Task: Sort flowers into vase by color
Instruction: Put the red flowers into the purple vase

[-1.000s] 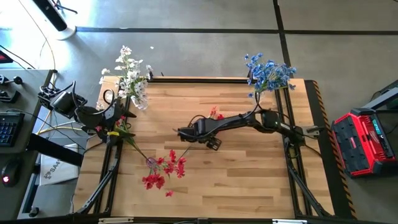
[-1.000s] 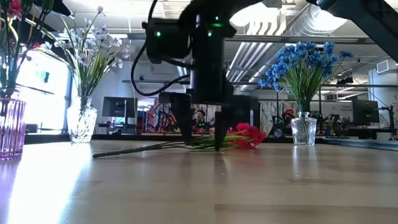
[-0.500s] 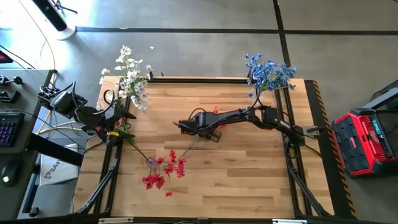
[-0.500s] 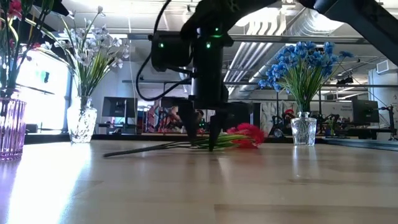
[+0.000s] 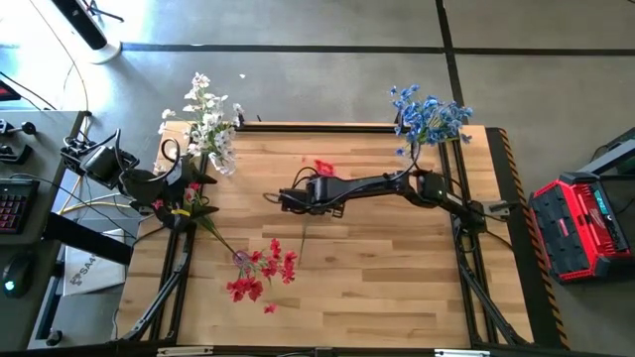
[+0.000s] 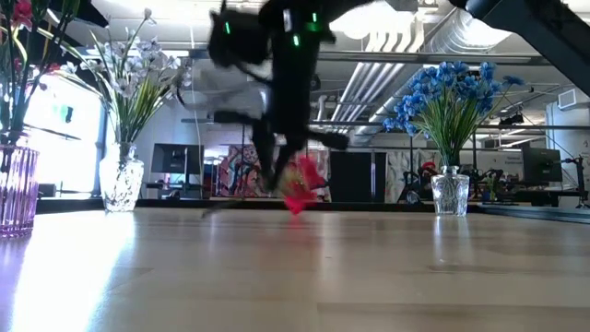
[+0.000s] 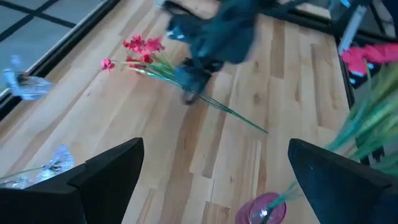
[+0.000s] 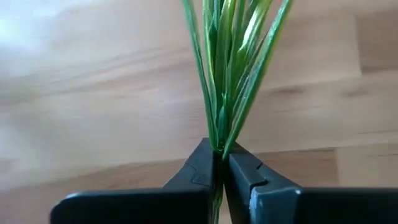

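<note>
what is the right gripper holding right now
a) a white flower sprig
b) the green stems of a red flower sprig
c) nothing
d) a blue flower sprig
b: the right gripper has its dark fingers shut on the thin green stems of the red-blossomed artificial flower sprig, lifted off the wooden table.

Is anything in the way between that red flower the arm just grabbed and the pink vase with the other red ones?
Nothing visible. The right gripper is shut on the red sprig at mid-table, and only bare wood lies between it and the pink vase toward the front. The left gripper waits open at the left edge, off that path.
</note>
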Motion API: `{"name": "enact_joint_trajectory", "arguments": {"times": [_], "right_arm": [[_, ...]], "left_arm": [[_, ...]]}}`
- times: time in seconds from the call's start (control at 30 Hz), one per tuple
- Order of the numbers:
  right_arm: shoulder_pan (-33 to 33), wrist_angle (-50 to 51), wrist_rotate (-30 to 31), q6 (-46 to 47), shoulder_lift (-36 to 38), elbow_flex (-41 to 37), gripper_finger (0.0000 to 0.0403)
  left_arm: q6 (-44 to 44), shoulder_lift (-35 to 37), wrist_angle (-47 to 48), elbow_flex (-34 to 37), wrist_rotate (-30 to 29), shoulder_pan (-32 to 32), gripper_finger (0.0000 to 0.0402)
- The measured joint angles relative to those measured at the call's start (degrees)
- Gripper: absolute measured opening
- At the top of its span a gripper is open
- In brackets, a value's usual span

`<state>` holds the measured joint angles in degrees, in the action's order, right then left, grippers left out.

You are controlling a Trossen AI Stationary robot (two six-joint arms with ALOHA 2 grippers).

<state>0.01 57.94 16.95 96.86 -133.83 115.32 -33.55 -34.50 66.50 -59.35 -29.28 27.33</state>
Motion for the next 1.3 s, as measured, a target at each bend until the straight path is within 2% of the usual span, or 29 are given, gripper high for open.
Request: {"name": "enact_joint_trajectory", "arguments": {"times": [0.3,0.43,0.6,0.67,0.77,0.83,0.93,1.07,1.2,1.3], "right_arm": [[5.47,6.79,21.17,-17.29,0.23,19.41,0.0003],[6.76,-3.4,29.04,-29.62,4.68,16.34,0.0001],[7.43,-14.68,30.99,-49.61,7.02,16.66,0.0001],[7.52,-21.31,29.33,-57.57,7.02,16.66,0.0001],[7.54,-30.71,22.13,-66.83,6.98,16.66,0.0],[7.39,-36.14,15.76,-71.11,6.54,16.64,0.0],[7.4,-40.44,11.09,-75.96,5.61,16.49,0.0],[6.65,-41.73,2.97,-79.87,4.91,16.51,0.0],[5.39,-38.39,-6.7,-80.68,3.24,16.53,0.0],[5.09,-38.03,-8.0,-80.23,2.1,16.27,0.0]], "left_arm": [[-0.82,-0.45,-6.18,0.0,-4.55,0.0,0.0385],[1.66,-1.15,-9.71,0.04,-7.21,0.0,0.0385],[5.93,-3.19,-14.69,0.04,-8.67,0.02,0.0385],[6.13,-4.2,-15.82,0.04,-9.03,0.02,0.0385],[5.98,-5.39,-17.04,0.04,-9.12,0.02,0.0385],[5.08,-6.02,-16.74,0.04,-8.8,0.02,0.0385],[5.33,-6.45,-16.42,0.04,-5.88,0.01,0.0385],[7.11,-6.05,-13.76,0.04,0.29,0.02,0.0385],[5.72,-4.78,-10.85,0.04,3.7,0.06,0.0385],[5.17,-3.92,-9.32,0.01,4.69,0.09,0.0381]]}}
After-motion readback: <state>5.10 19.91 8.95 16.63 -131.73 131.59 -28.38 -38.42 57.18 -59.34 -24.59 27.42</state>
